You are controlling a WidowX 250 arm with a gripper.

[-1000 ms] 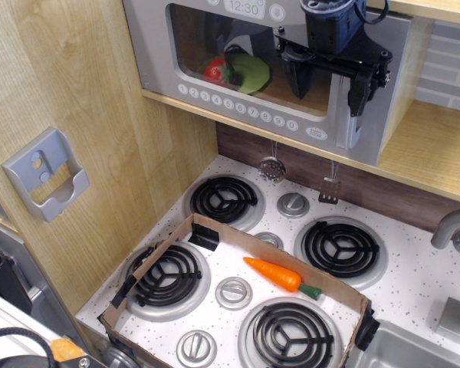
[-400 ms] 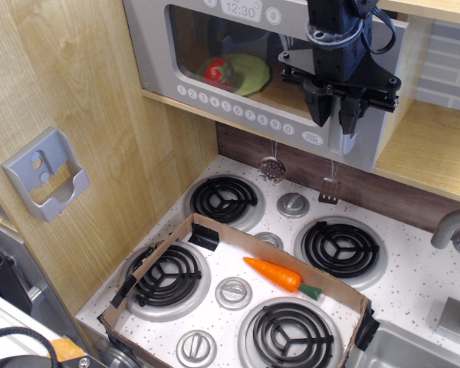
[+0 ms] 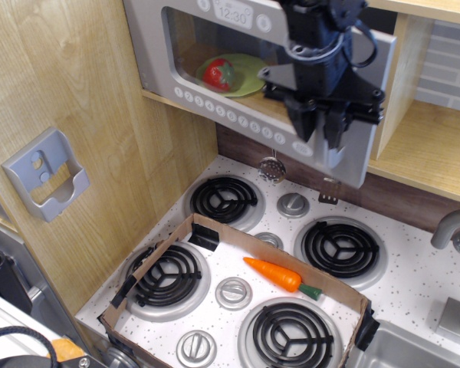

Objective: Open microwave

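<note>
The grey microwave (image 3: 149, 54) sits on a wooden shelf above the stove. It has a clear window, a row of round white buttons (image 3: 230, 115) and a 12:30 clock (image 3: 231, 13). Its door is swung a little outward at the right edge. My black gripper (image 3: 319, 136) hangs in front of the door's right side. Its fingers are closed around the silver vertical handle (image 3: 336, 158), which they mostly hide. Inside, a red fruit (image 3: 218, 73) lies on a green plate.
Below is a toy stove with a cardboard tray (image 3: 215, 234) holding a carrot (image 3: 278, 274). A ladle (image 3: 271, 167) and spatula (image 3: 329, 192) hang under the shelf. A grey wall holder (image 3: 46, 172) is at left; a faucet (image 3: 454, 228) and sink are at right.
My gripper went from open beside the handle to closed on it, then moved left and toward the camera. The door's right edge swung outward with it.
</note>
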